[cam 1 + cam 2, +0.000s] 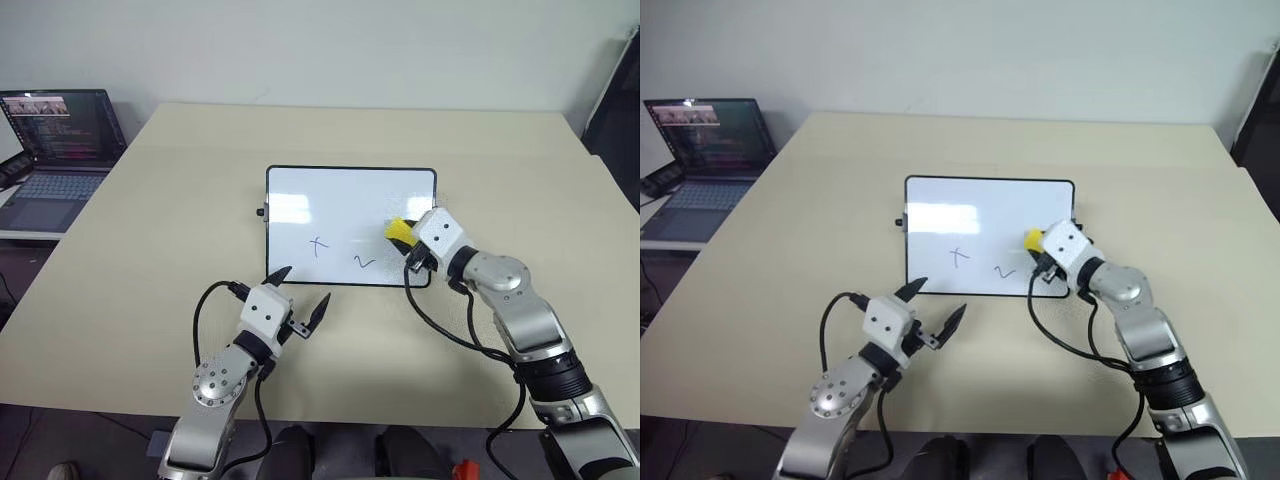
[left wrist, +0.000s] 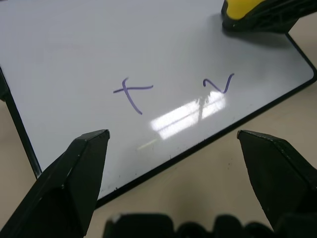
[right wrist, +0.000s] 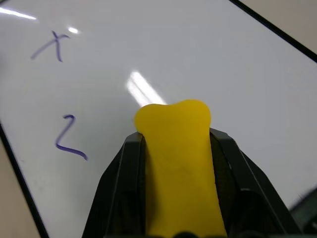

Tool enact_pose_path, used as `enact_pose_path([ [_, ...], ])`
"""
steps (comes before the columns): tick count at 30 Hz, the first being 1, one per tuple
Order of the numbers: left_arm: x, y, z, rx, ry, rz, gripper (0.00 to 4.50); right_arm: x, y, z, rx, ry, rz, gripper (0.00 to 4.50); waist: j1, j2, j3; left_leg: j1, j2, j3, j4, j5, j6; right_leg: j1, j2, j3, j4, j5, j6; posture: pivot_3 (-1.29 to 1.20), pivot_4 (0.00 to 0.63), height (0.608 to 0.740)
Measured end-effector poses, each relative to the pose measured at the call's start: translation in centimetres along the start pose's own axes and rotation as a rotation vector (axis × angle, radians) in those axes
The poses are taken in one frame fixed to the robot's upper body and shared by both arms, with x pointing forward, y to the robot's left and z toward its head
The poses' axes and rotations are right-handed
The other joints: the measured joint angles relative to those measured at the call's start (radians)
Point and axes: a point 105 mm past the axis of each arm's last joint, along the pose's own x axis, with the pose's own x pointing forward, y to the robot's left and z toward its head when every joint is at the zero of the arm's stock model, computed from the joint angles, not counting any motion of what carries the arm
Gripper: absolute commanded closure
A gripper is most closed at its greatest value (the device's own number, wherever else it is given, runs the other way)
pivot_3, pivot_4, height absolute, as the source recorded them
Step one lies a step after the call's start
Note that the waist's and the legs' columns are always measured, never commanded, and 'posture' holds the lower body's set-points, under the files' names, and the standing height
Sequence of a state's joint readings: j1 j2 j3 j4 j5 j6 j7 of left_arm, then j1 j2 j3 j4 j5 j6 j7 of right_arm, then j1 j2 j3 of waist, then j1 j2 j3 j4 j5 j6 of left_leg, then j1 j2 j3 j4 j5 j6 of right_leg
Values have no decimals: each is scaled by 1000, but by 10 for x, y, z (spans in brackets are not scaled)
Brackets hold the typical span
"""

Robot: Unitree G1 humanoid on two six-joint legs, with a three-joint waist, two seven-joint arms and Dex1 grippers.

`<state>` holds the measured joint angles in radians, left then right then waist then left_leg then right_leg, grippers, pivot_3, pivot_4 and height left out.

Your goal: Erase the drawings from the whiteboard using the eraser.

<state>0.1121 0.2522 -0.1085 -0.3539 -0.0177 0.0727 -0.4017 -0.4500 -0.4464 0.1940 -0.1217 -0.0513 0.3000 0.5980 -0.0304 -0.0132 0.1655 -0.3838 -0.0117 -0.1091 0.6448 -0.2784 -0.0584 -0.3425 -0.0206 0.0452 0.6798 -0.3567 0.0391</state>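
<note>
The whiteboard [image 1: 330,200] lies flat in the middle of the table. Two of the drawings show on its near half: an x-like cross [image 1: 319,246] and a tick-like squiggle [image 1: 364,263]. My right gripper [image 1: 408,243] is shut on the yellow eraser [image 3: 173,119], which sits at the board's right part, beside the squiggle. I cannot tell whether the eraser touches the board. My left gripper [image 1: 305,285] stands open just off the board's near edge, pointing at the cross, with nothing between its fingers.
The table [image 1: 150,230] is beige, with bare room around the board. An open laptop [image 1: 55,150] sits on a lower surface off the table's left side. A dark object [image 1: 615,90] stands at the far right. Black cables hang from both wrists.
</note>
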Motion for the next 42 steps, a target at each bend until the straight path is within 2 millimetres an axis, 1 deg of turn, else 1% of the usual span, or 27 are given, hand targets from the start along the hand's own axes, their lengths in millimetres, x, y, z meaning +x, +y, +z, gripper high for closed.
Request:
enact_pose_path([
  [3,-1,0,-3,-1,5,-1,0,0,10,5,-20,-34,44,3137,0,0,0,0,0,0,0,0,0,0,0,0,0,0,0,0,150,740],
  [8,-1,-1,-12,-3,26,-6,0,3,35,16,-67,-109,149,3137,0,0,0,0,0,0,0,0,0,0,0,-1,0,0,0,0,150,740],
  [12,1,2,-9,11,15,-9,0,6,48,17,-102,-115,192,3137,1,0,0,0,0,0,0,0,0,0,0,-1,1,0,0,0,150,740],
  [14,2,2,-10,13,18,-10,0,9,56,14,-133,-99,214,3137,0,0,0,1,0,0,0,0,0,0,0,-1,1,0,0,0,150,740],
  [18,3,2,-10,14,17,-11,0,17,67,-7,-169,-9,252,3137,1,0,0,1,0,0,0,0,0,0,0,-1,1,0,0,0,150,740],
  [21,4,2,-10,16,17,-14,0,22,67,-17,-202,42,246,3137,0,0,0,1,0,0,0,0,0,0,0,-1,1,0,0,0,150,740],
  [28,5,2,-9,21,23,0,0,31,58,-12,-270,28,206,3137,0,0,0,2,0,0,1,0,0,1,0,-1,2,0,0,0,150,740],
  [32,5,2,-10,17,32,-1,0,32,58,-11,-274,20,196,3137,0,0,0,2,0,0,1,0,0,1,0,-1,2,0,0,0,150,740],
  [36,10,2,-6,23,20,-8,0,36,57,-9,-273,13,181,3137,-1,0,0,3,0,0,1,0,0,1,0,-1,3,0,0,0,150,740],
  [42,11,1,-3,25,18,-11,0,35,53,-11,-343,38,186,3137,0,0,0,3,0,0,2,0,0,2,0,-1,3,0,0,0,150,740],
])
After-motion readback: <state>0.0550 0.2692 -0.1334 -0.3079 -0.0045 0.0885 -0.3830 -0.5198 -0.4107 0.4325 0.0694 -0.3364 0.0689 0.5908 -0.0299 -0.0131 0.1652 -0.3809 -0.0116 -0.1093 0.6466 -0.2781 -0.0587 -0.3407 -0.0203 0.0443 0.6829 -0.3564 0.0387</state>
